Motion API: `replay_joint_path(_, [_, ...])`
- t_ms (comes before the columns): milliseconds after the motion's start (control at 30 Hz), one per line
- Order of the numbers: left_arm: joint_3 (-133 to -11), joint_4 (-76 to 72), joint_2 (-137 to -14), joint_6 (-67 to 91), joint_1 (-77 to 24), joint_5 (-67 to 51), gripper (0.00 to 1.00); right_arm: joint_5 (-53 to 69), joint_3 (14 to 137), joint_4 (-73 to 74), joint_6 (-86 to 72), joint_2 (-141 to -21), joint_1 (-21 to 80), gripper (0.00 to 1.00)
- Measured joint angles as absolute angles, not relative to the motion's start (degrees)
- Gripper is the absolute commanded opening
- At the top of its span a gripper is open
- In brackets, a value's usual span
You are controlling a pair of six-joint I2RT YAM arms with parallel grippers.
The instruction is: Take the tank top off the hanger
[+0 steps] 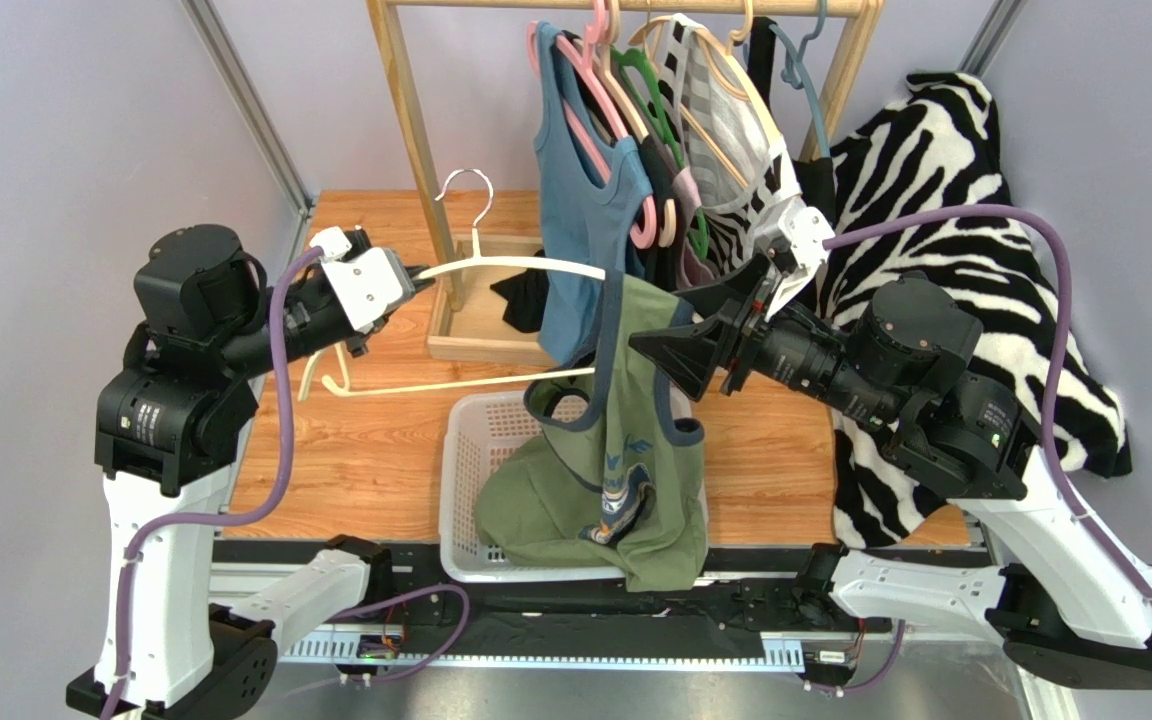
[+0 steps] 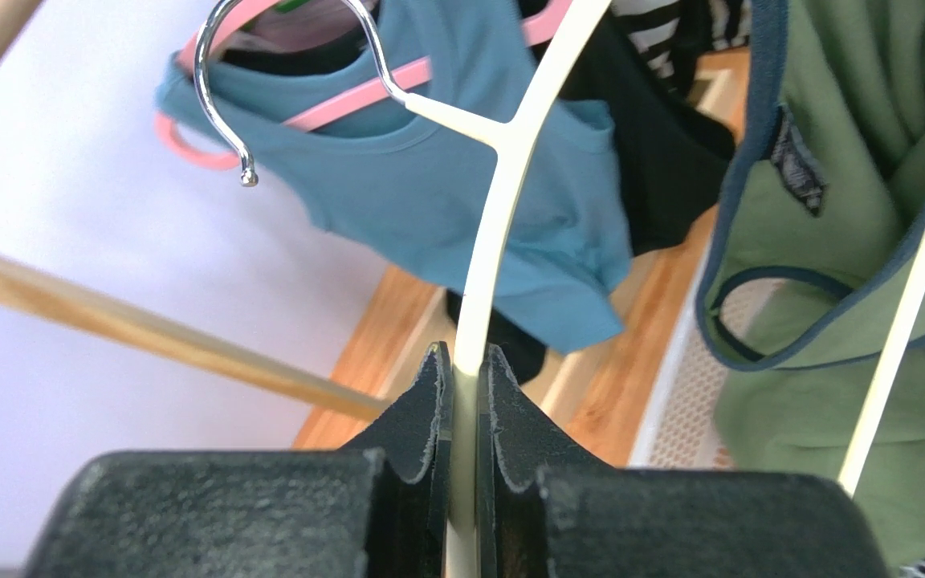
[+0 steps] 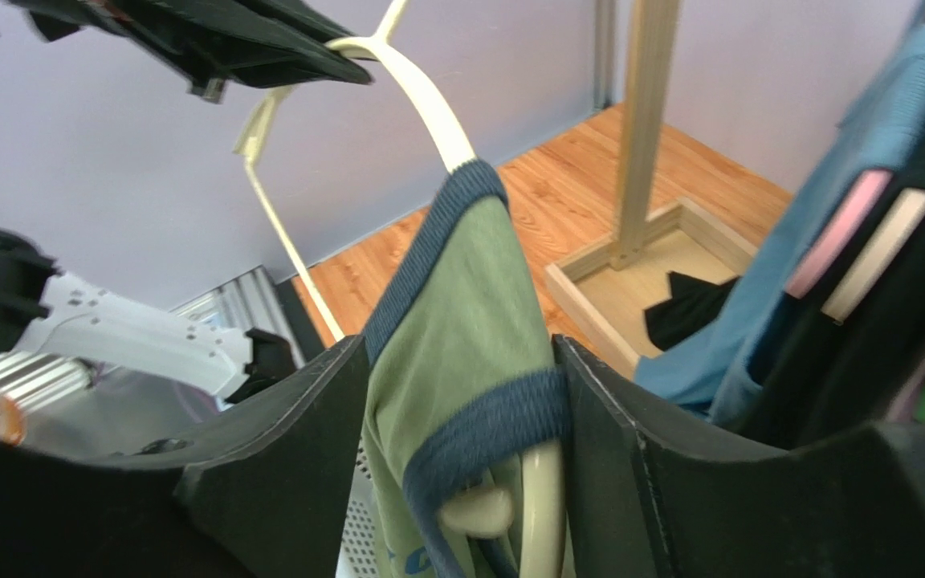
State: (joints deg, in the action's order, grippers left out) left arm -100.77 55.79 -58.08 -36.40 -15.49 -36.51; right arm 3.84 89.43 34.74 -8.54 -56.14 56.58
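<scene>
Tank top hangs by one strap from the hanger's outer tip, its body sagging below the hanger.
Your left gripper pinches the hanger's opposite arm. Your right gripper stands spread around the strap at that tip. Close on fabric alone, then draw the strap outward past the tip.

High rear view looking down, wrist views close along jaws, all sharing the hanger
</scene>
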Motion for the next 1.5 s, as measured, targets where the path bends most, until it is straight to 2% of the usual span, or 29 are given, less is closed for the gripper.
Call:
replay_joint_path(333, [-93.01,46.65,-54.92,-39.62,-15.64,-22.37,0.0,-8.56,86.52,35.81,-7.81,-53.69,56.6,0.63])
replay_joint_path(533, [-89.47,41.74,-55.18,-40.84,-14.87,-11.14,0.0,-6.66,81.43,34.46,-10.46,-50.98,56.99,0.6])
replay_joint_path(733, [-89.3,41.36,-55.29,-40.38,-14.85,-9.26,0.0,-3.51,79.09,29.71,-12.47,-56.42,56.99,0.6])
replay_joint_path(967, [-89.84,45.01,-54.02,-39.16,-14.85,-13.43,0.0,-4.12,78.56,26.92,-12.6,-63.48,56.99,0.58])
replay_joint_path(1267, [-90.65,49.69,-50.43,-38.7,-14.85,-17.82,0.0,-5.69,76.73,22.39,-12.38,-64.2,56.99,0.45])
replay_joint_path(1500, [-90.94,52.1,-48.36,-38.74,-14.85,-19.29,0.0,-5.82,73.41,21.89,-12.78,-64.2,56.99,0.19])
